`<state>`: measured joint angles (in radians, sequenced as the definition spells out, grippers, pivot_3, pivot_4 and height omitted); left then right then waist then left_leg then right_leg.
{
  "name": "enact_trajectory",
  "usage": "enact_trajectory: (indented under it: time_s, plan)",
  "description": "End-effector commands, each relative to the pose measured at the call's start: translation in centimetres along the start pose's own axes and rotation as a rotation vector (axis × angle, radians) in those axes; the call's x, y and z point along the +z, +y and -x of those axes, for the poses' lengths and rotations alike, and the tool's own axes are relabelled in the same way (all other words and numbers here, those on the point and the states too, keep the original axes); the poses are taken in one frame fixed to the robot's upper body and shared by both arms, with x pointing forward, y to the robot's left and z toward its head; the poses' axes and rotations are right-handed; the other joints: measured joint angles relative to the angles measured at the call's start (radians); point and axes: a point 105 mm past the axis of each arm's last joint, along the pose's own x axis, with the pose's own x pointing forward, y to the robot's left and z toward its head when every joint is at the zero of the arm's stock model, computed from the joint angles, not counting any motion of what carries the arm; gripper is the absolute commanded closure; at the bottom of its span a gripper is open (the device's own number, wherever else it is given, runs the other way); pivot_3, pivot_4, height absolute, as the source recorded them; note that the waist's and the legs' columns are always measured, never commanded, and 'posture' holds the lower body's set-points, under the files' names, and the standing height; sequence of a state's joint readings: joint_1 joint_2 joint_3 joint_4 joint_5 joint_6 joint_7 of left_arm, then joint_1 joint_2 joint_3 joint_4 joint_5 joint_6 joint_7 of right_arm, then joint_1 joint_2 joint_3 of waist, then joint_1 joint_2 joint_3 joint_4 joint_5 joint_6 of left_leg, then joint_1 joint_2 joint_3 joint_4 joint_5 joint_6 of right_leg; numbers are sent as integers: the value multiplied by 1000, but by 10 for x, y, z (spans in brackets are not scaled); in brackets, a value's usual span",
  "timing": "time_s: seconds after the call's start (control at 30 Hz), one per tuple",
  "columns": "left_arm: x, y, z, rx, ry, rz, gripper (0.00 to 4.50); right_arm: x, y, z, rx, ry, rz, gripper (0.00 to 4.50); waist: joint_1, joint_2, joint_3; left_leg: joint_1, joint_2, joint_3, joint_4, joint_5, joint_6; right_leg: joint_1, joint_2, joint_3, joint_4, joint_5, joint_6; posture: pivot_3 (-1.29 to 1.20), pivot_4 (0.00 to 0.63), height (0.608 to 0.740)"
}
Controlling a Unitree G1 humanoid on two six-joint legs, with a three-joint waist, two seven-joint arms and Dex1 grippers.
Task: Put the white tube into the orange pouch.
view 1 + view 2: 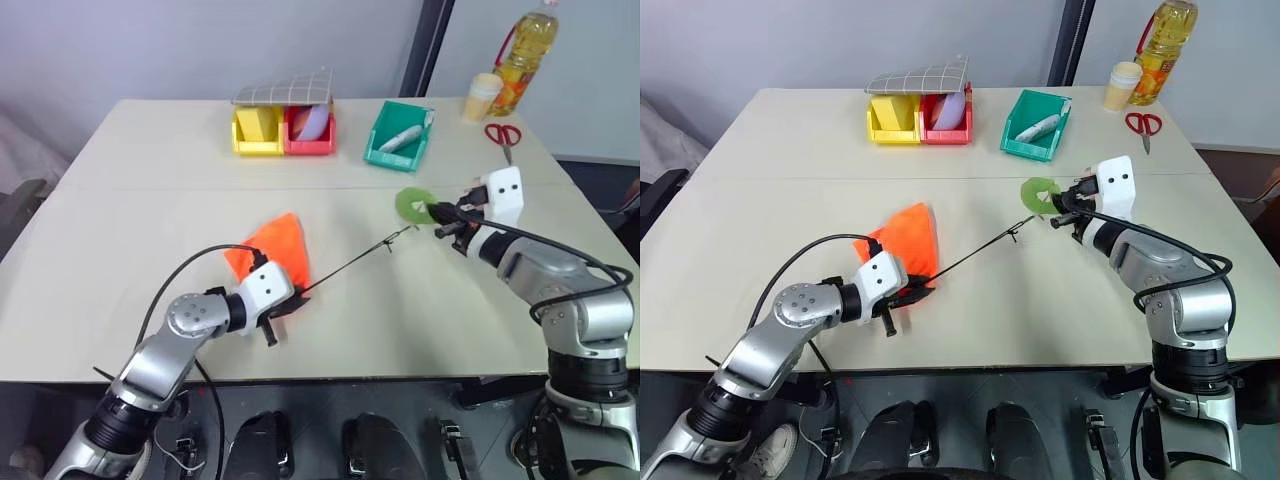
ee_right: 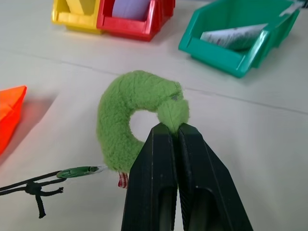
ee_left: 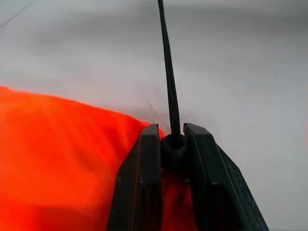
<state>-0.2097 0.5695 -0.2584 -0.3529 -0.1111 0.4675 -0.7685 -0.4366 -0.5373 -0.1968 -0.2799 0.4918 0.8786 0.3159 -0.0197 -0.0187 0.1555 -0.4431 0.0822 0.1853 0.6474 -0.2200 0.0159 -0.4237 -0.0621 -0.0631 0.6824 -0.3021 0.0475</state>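
— Lettering legible anywhere?
— None. Orange pouch [image 1: 277, 250] lies flat, near left; left gripper [image 3: 172, 144] pinches the cord stopper at its mouth, black cord [image 1: 352, 262] running taut to the right.
— Right gripper [image 2: 174, 132]?
— Pressed together on the fuzzy green ring [image 2: 129, 122].
— White tube [image 1: 403, 137]?
— In the far green bin [image 1: 383, 153], beside red bin [image 1: 309, 146] and yellow bin [image 1: 258, 146]; scissors [image 1: 504, 135] far right.

This looks like a robot test room, not a home. A big plain table [image 1: 150, 290] stands by a bare grey wall [image 1: 150, 50]. Little plastic sorting bins sit in a row: yellow [image 1: 257, 131], red [image 1: 309, 130] and green [image 1: 399, 135]. A bottle of oil [image 1: 524, 55], a paper cup [image 1: 482, 96] and red scissors [image 1: 504, 134] are set out like props
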Motion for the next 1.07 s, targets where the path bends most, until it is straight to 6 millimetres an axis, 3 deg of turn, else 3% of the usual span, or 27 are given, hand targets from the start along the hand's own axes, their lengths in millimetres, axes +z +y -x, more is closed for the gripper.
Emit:
enact_trajectory:
  time_s: [0.03, 0.07, 0.17, 0.2, 0.27, 0.37, 0.4, 0.57, 0.67, 0.9, 1.07]
  plan:
    - [-2, 0, 3, -3, 2, 12, 4270, 13, -4, 4, -42, -57, 61, 4500, 0, 0, 0, 0, 0, 0, 0, 0, 0, 0, 0, 0, 0, 0, 0, 0, 150, 740]
    - [0, -1, 4, -8, -8, 29, 4270, 11, -2, 3, -33, -50, 64, 4500, 0, 0, 0, 0, 0, 0, 0, 0, 0, 0, 0, 0, 0, 0, 0, 0, 150, 740]
    - [6, -1, 8, -26, -53, 89, 2923, 5, 1, 3, 7, -17, 64, 4500, 0, 0, 0, 0, 0, 0, 0, 0, 0, 0, 0, 0, 0, 0, 0, 0, 150, 740]
    - [9, -1, 11, -38, -73, 108, 2361, 2, 4, 5, 33, 0, 61, 3787, 0, 0, 0, 0, 0, 0, 0, 0, 0, 0, 0, 0, 0, 0, 0, 0, 150, 740]
    - [12, -1, 19, -58, -96, 127, 1392, -2, 5, 7, 60, 21, 69, 3010, 0, 0, 0, 0, 0, 0, 0, 0, 0, 0, 0, 0, 0, 0, 0, 0, 150, 740]
    - [16, 6, 37, -67, -125, 178, 3, -15, 5, 18, 105, 69, 107, 1482, 0, 0, 0, 0, 0, 0, 0, 0, 0, 0, 0, 0, 0, 0, 0, 0, 150, 740]
    - [17, 8, 42, -62, -137, 202, 0, -18, 6, 23, 127, 77, 112, 930, 0, 0, 0, 0, 0, 0, 0, 0, 0, 0, 0, 0, 0, 0, 0, 0, 150, 740]
    - [20, 12, 71, -63, -178, 344, 0, -30, 5, 48, 205, 64, 159, 930, 2, 0, 0, 0, 0, 0, 0, 0, 0, 0, 0, 0, -1, 0, 0, 0, 150, 740]
    - [13, 32, 89, 74, -200, 388, 0, -34, 6, 63, 236, 44, 171, 930, 4, 0, 0, 0, 0, 0, 0, 0, 0, 1, 0, 0, -1, 0, 0, 0, 150, 740]
    - [-33, 73, 123, 373, -127, 396, 0, -41, 1, 71, 221, 18, 141, 930, 3, 0, 0, 1, 0, 0, 1, 0, 0, 1, 0, 0, -1, -2, -3, 0, 150, 740]
    - [-41, 76, 125, 407, -142, 401, 0, -50, 0, 70, 215, 31, 152, 930, 5, 0, 0, 0, 0, -1, 0, -1, 0, 0, -1, 0, -3, -2, -4, 0, 150, 740]
